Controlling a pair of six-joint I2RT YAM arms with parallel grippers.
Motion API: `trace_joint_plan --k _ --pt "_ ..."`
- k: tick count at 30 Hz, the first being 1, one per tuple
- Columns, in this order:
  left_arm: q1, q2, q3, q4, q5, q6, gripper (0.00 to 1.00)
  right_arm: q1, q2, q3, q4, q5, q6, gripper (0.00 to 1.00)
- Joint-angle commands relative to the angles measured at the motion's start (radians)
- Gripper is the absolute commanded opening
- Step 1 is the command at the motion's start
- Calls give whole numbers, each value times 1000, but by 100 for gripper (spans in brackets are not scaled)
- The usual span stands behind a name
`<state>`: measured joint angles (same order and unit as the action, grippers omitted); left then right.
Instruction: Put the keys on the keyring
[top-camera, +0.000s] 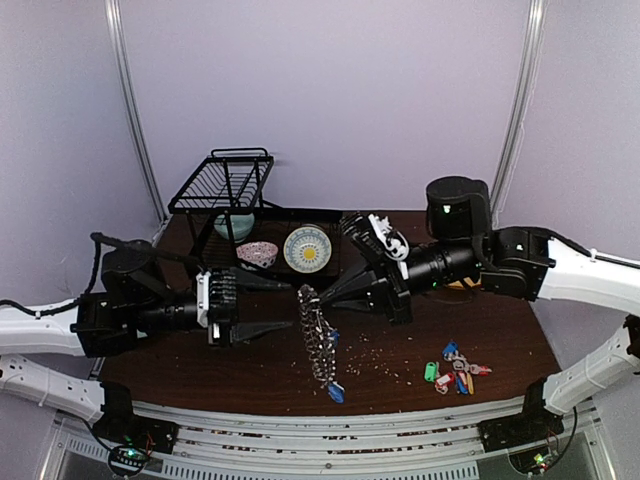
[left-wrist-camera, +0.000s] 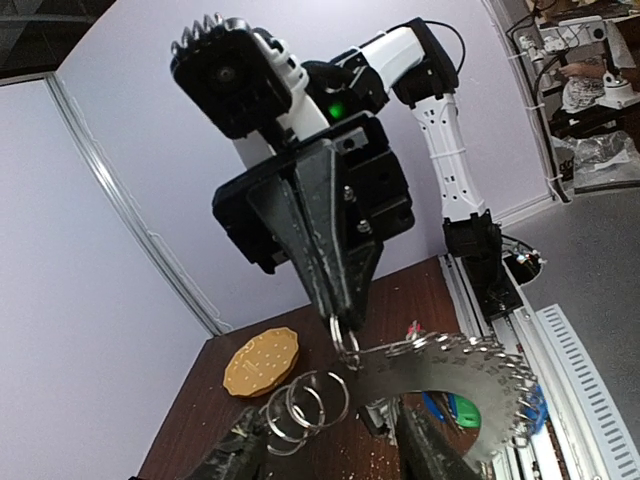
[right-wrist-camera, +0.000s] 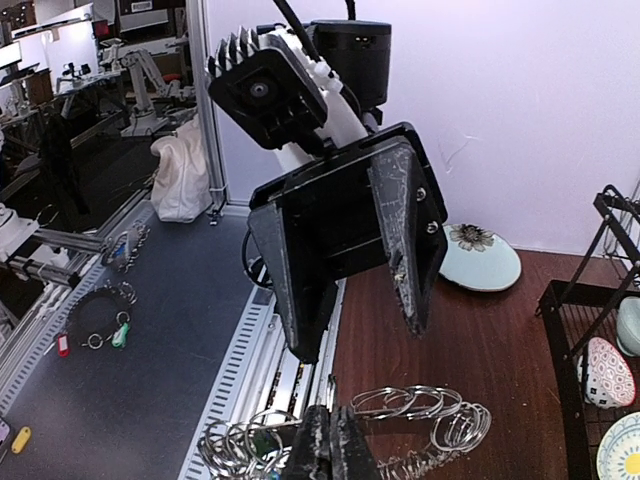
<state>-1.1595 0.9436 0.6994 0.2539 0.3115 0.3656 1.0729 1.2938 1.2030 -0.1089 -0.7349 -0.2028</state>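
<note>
Right gripper (top-camera: 306, 293) pinched shut on small silver ring (left-wrist-camera: 345, 341) at rim of flat dark grey keyring (top-camera: 318, 342), hanging edge-on above brown wooden table (top-camera: 510, 330); left gripper (top-camera: 289, 305) jaws apart, empty, just beside it; small colourful keys (top-camera: 461, 366) lie on table, well to right

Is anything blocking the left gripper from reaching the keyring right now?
Nothing visible does. The open left gripper faces the keyring, which hangs from the shut right gripper, with no object between them.
</note>
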Motion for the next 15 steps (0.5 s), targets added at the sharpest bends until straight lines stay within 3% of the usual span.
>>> trace_joint_plan --k 1,3,7,13,15 --pt "-3 0 87 27 -173 -216 43 -2 -85 -64 238 116 89 0" --pt "1 2 156 -55 -240 -306 33 -2 -106 -89 283 156 98 0" --pt "1 -13 181 -70 -257 -554 28 -2 -127 -127 331 178 86 0" --pt "16 71 273 -239 -212 -726 40 -2 -126 -150 325 258 24 0" --pt "48 108 308 -262 -128 -755 48 -2 -124 -154 312 259 -21 0"
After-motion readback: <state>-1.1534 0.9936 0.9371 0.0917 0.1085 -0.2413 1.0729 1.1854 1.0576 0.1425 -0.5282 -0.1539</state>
